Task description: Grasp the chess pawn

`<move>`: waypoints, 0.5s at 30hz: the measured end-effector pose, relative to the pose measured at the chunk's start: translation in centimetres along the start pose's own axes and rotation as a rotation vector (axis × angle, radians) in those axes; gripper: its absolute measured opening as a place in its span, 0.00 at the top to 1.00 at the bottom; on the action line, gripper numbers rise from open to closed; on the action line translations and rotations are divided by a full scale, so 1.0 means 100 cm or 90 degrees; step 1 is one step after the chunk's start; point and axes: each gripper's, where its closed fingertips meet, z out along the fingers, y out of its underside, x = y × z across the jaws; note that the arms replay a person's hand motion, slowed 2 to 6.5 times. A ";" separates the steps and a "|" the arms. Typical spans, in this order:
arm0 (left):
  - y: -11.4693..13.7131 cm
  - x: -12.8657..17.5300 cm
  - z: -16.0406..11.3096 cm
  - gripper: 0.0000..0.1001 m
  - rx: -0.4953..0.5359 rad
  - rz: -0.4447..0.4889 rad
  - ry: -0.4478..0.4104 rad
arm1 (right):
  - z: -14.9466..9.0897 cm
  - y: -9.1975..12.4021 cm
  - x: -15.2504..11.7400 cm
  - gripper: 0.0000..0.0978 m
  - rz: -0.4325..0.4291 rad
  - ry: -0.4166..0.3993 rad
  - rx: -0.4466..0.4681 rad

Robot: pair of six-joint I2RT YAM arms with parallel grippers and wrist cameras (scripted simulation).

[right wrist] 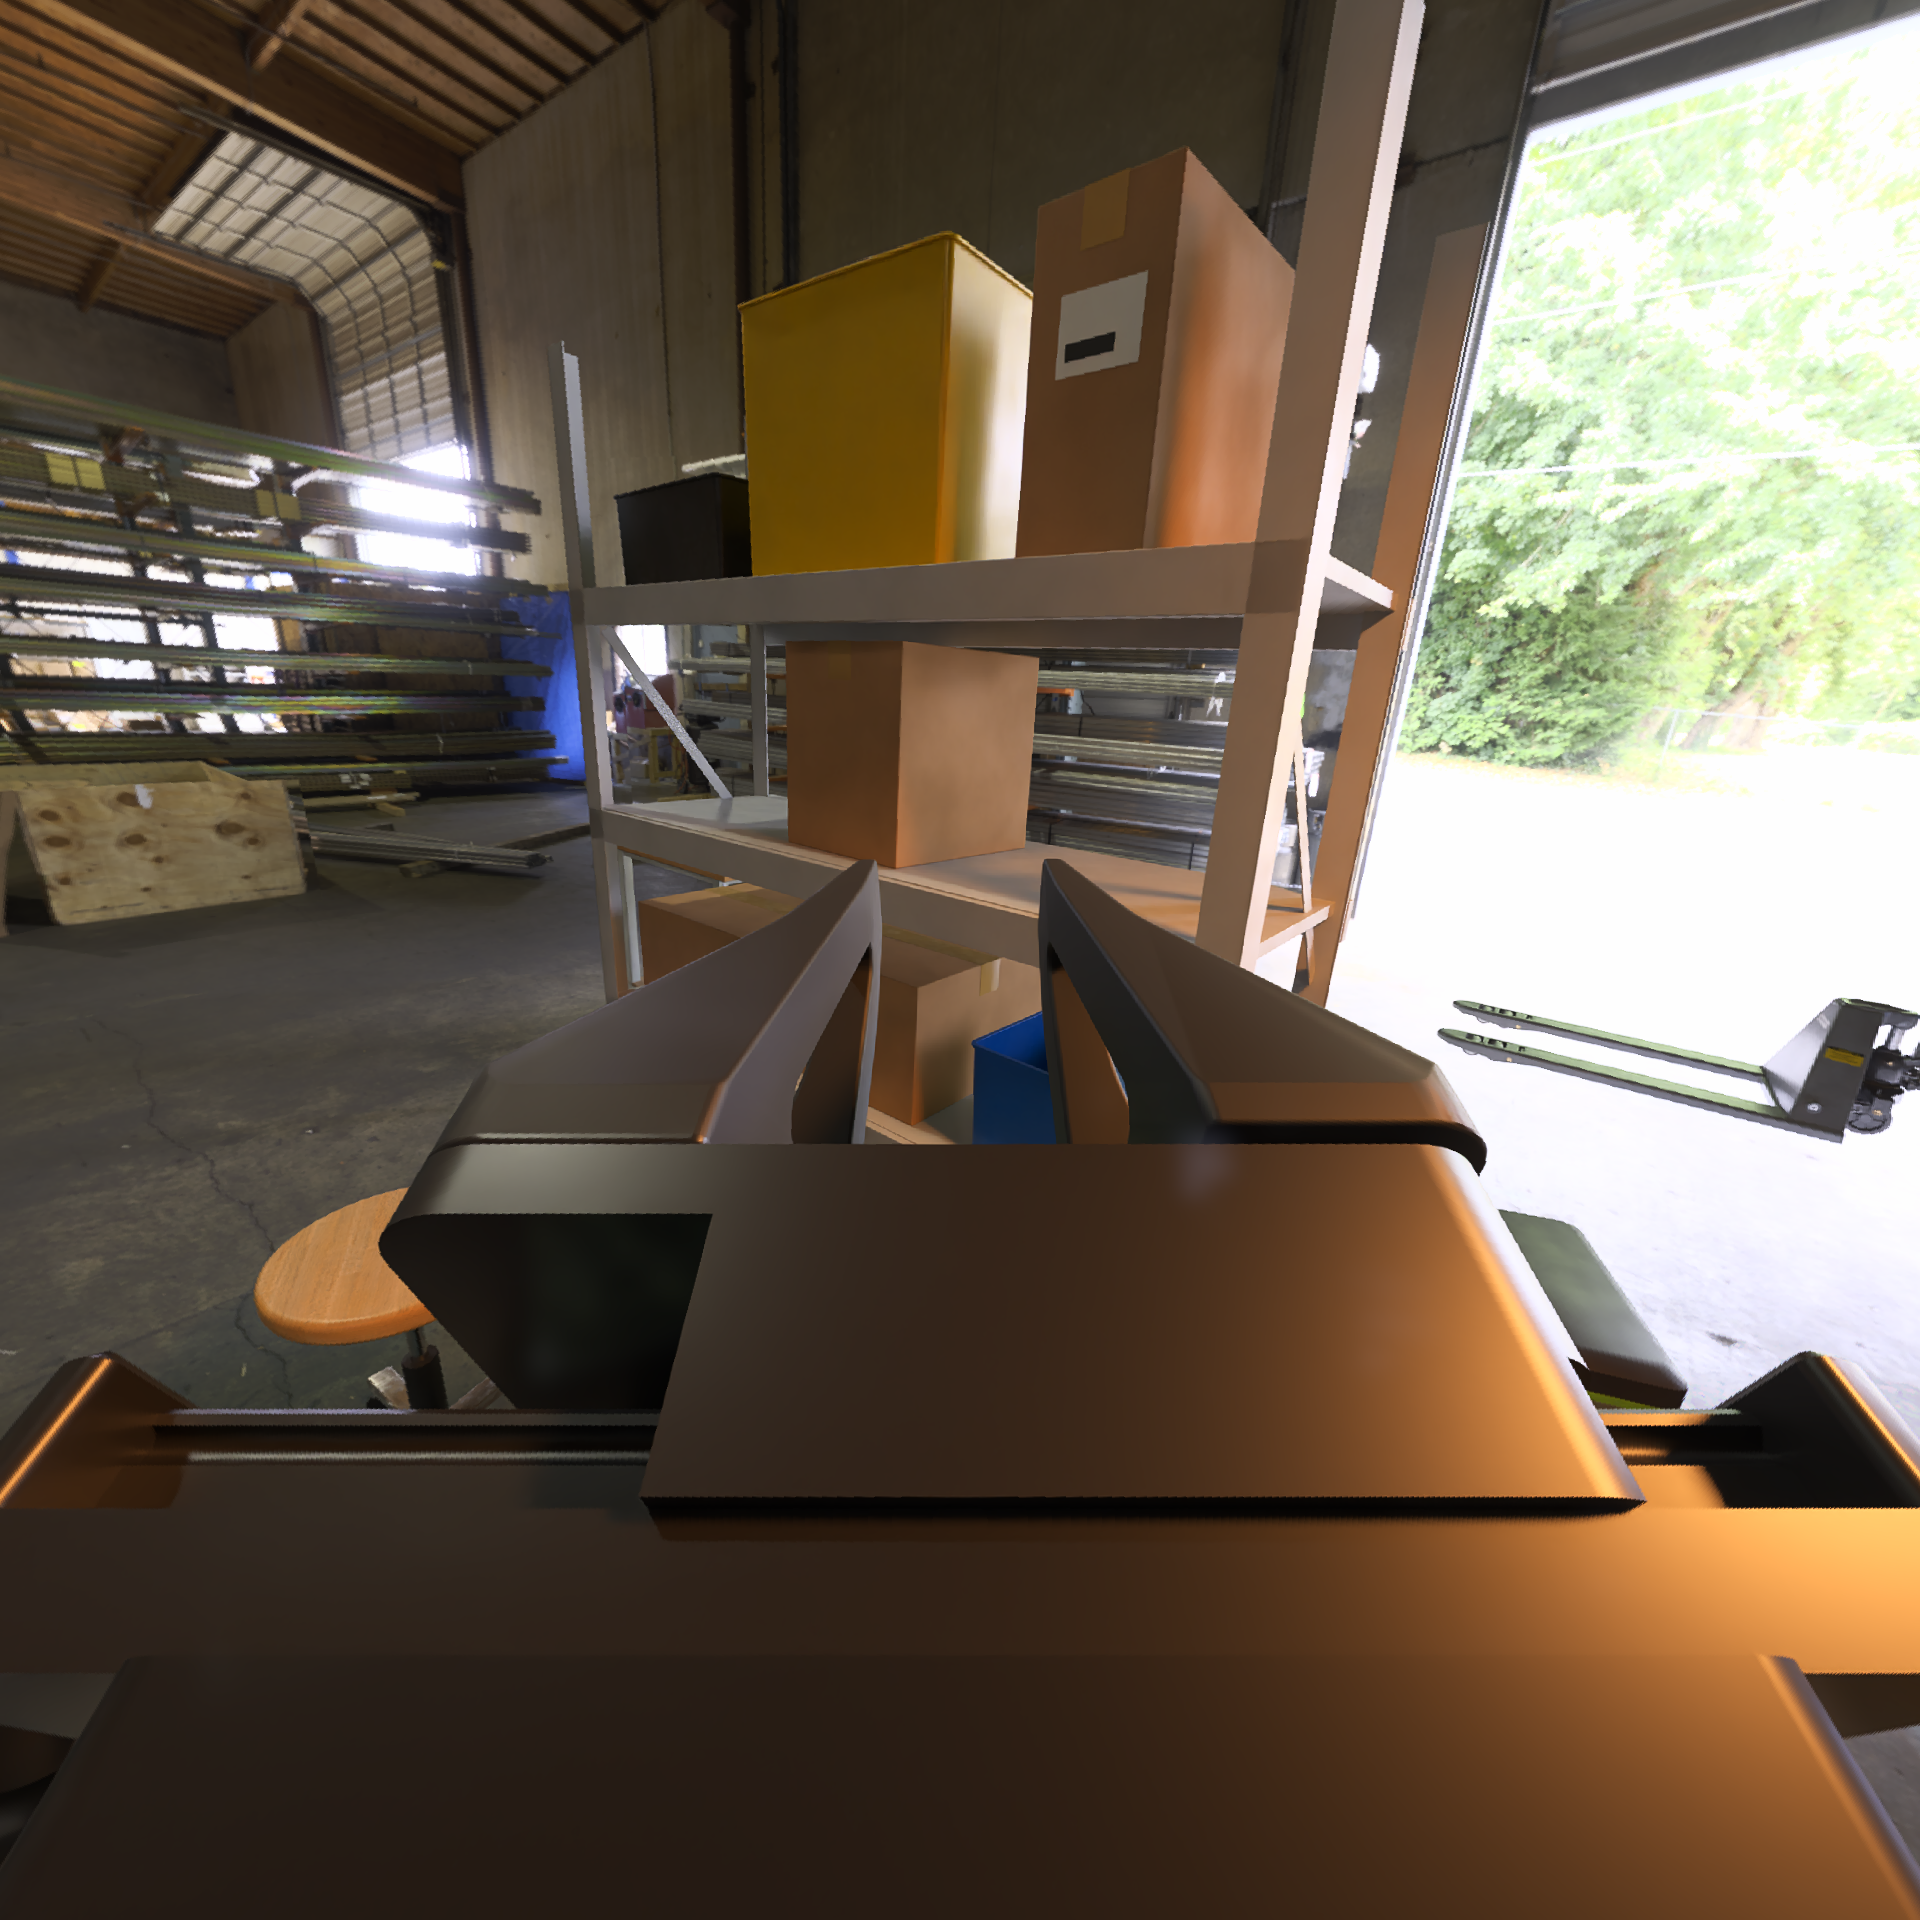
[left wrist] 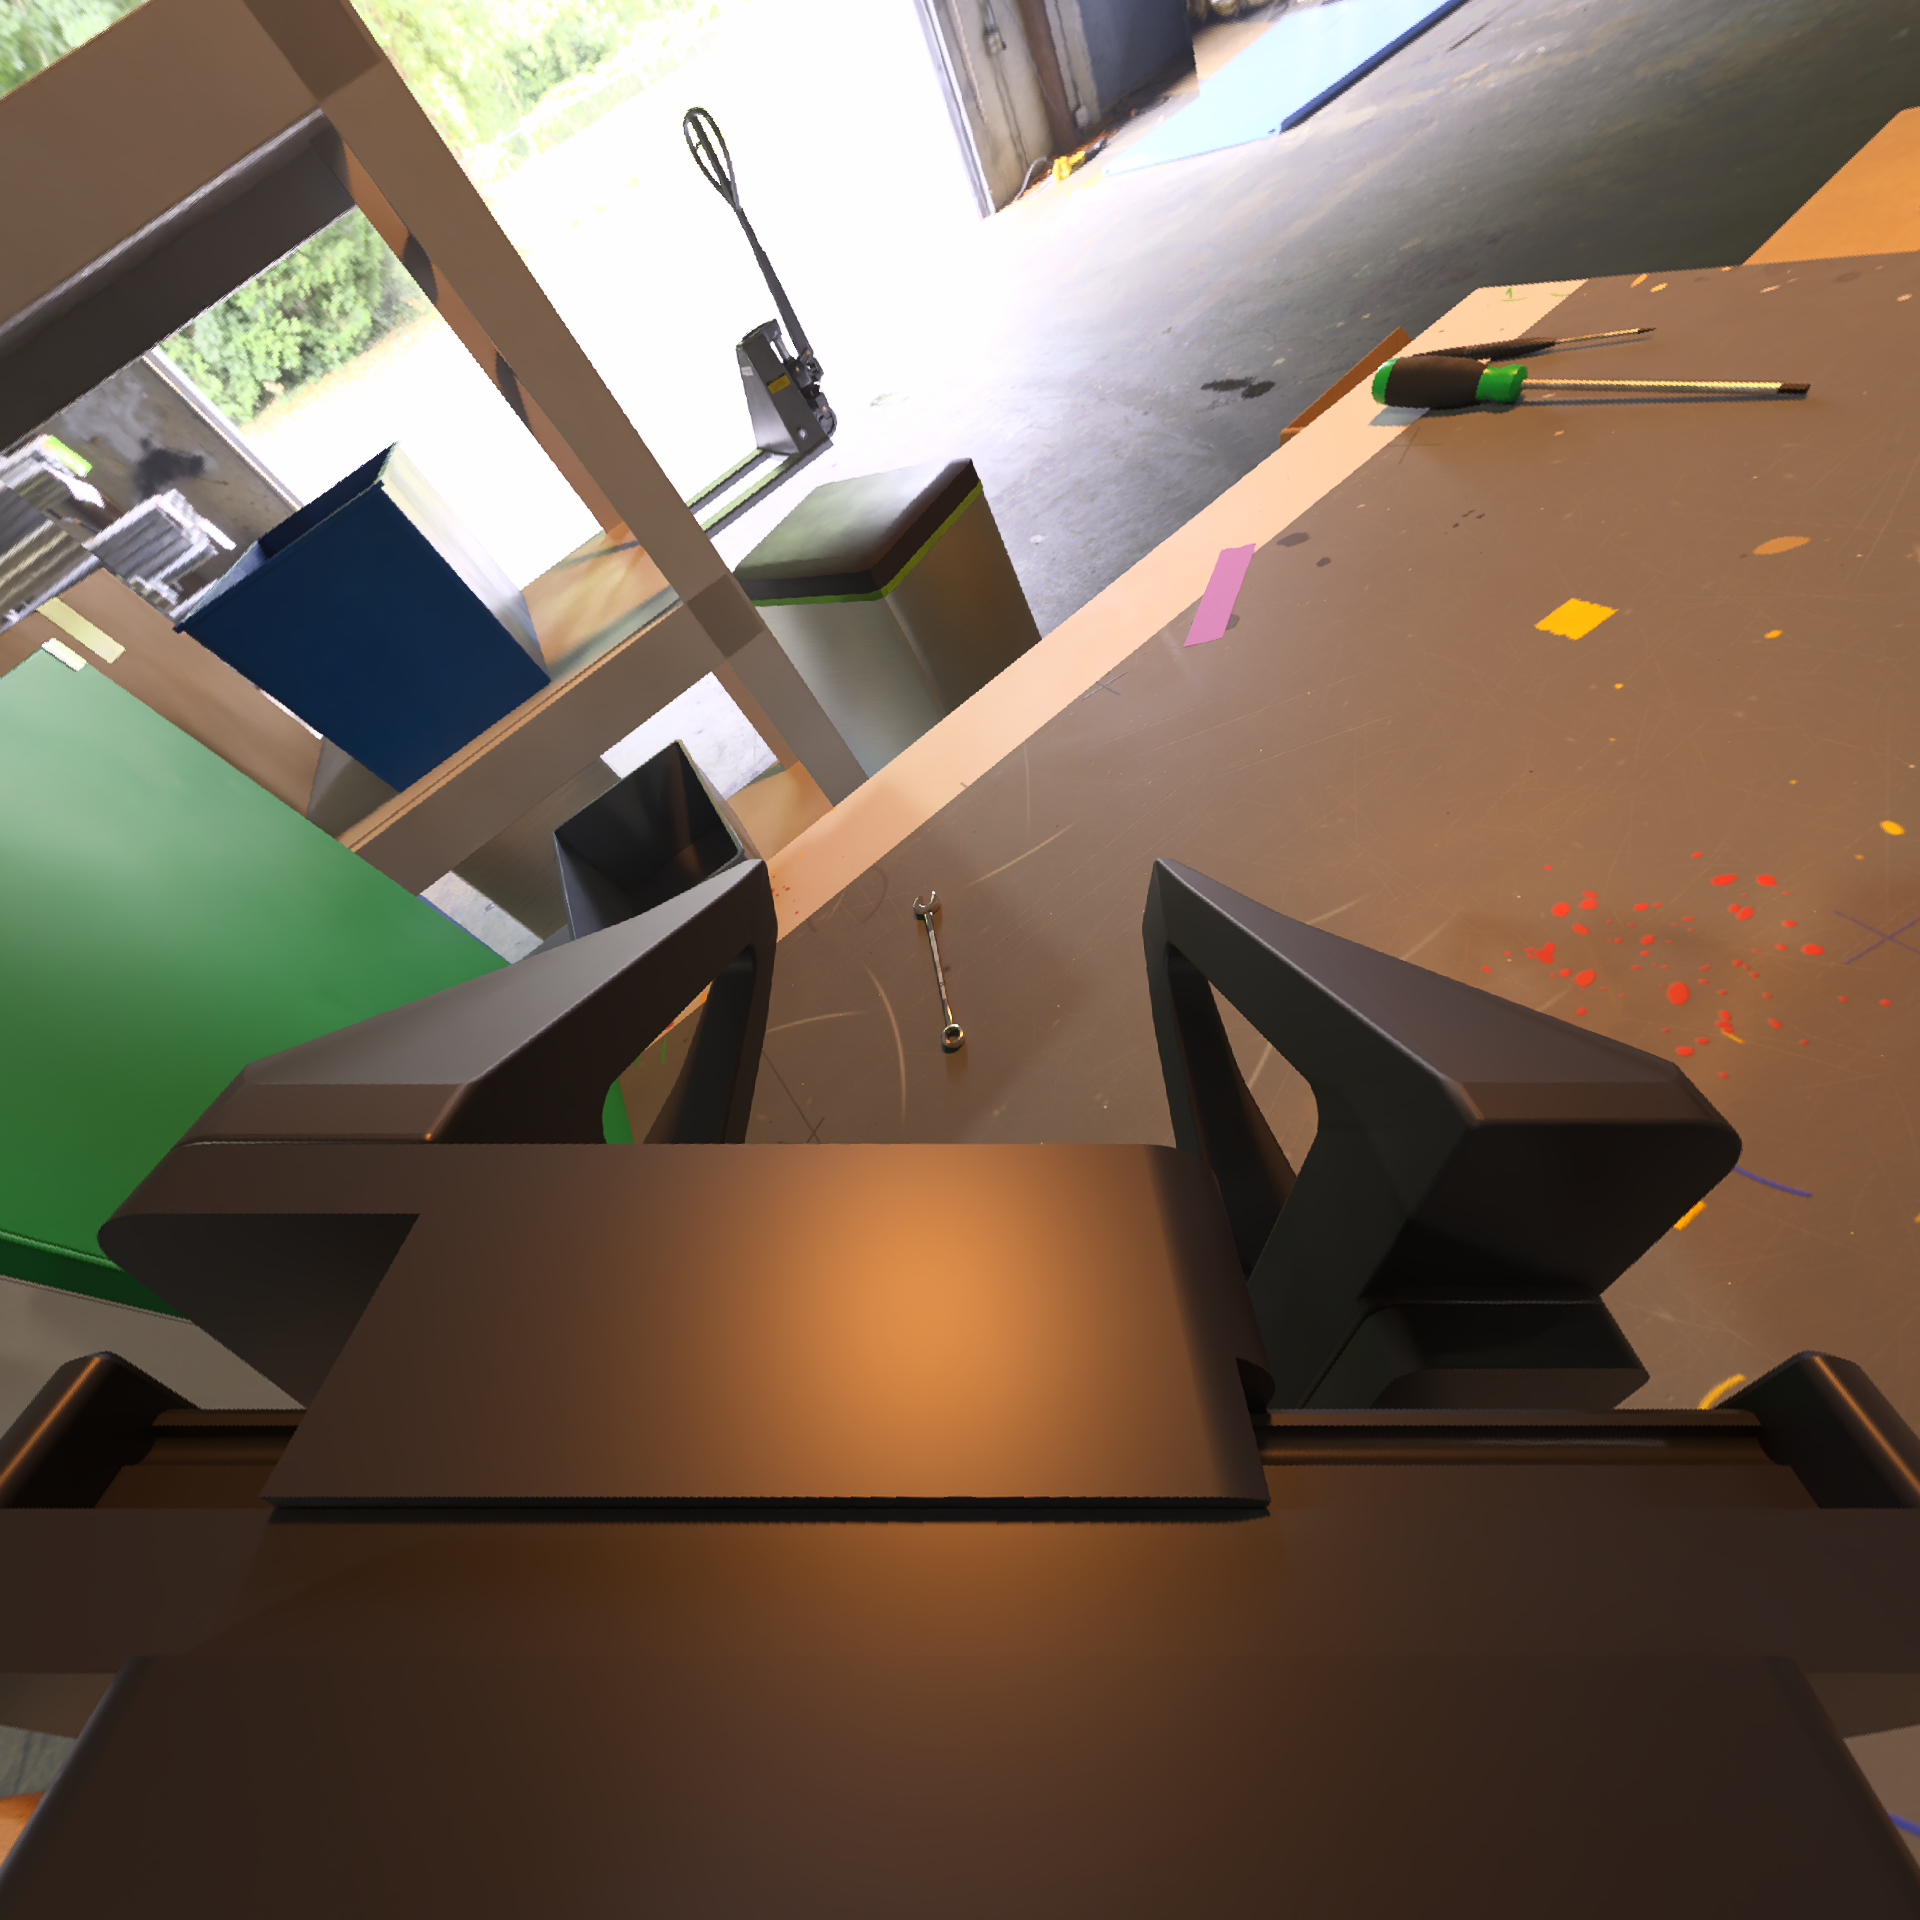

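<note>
No chess pawn shows in either view. My left gripper is open and empty, held above the brown worktable near its left edge; a small steel wrench lies on the table between its fingers. My right gripper has its jaws partly apart with nothing between them; it points level at a shelf rack, away from the table.
A green-handled screwdriver and a thinner tool lie at the table's far end. Pink tape, a yellow patch and red paint spots mark the top. A green box, bins, a stool and a pallet jack stand beyond.
</note>
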 end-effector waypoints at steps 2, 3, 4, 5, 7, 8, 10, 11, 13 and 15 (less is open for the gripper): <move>0.001 0.000 0.000 0.40 -0.002 0.000 -0.002 | 0.000 0.003 0.001 0.74 -0.001 0.003 -0.005; 0.001 0.000 0.001 0.40 -0.004 0.001 -0.003 | 0.000 0.006 0.003 0.74 -0.002 0.007 -0.011; 0.002 0.001 0.002 0.40 -0.007 0.001 -0.003 | -0.001 0.008 0.005 0.74 -0.003 0.011 -0.016; 0.003 0.002 0.002 0.40 -0.010 0.002 -0.003 | -0.002 0.011 0.007 0.74 -0.005 0.015 -0.021; 0.005 0.003 0.004 0.40 -0.016 0.003 -0.003 | -0.005 0.014 0.011 0.74 -0.008 0.024 -0.027; 0.006 0.003 0.004 0.40 -0.019 0.004 -0.003 | -0.006 0.016 0.013 0.74 -0.010 0.028 -0.030; 0.008 0.004 0.005 0.40 -0.024 0.005 -0.004 | -0.008 0.017 0.017 0.74 -0.013 0.035 -0.032; 0.008 0.004 0.005 0.40 -0.026 0.006 -0.005 | -0.010 0.018 0.019 0.74 -0.014 0.039 -0.034; 0.008 0.004 0.005 0.40 -0.028 0.009 -0.006 | -0.012 0.020 0.022 0.74 -0.016 0.044 -0.037; 0.009 0.004 0.005 0.40 -0.029 0.012 -0.007 | -0.014 0.023 0.026 0.74 -0.018 0.050 -0.043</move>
